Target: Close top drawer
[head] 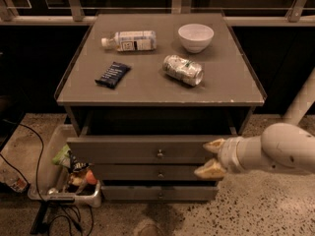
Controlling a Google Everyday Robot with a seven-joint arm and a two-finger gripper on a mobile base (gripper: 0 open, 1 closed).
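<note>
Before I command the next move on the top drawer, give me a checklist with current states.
1. Top drawer fully in: no; its front stands well out from the lower drawer fronts.
2. Gripper at the front's right end: ok; it is open, fingers apart.
3. Gripper touching the panel: cannot tell.
4. Knob clear of the gripper: ok.
5. Bottle, bowl, can and dark packet lying back from the tabletop front edge: ok.
</note>
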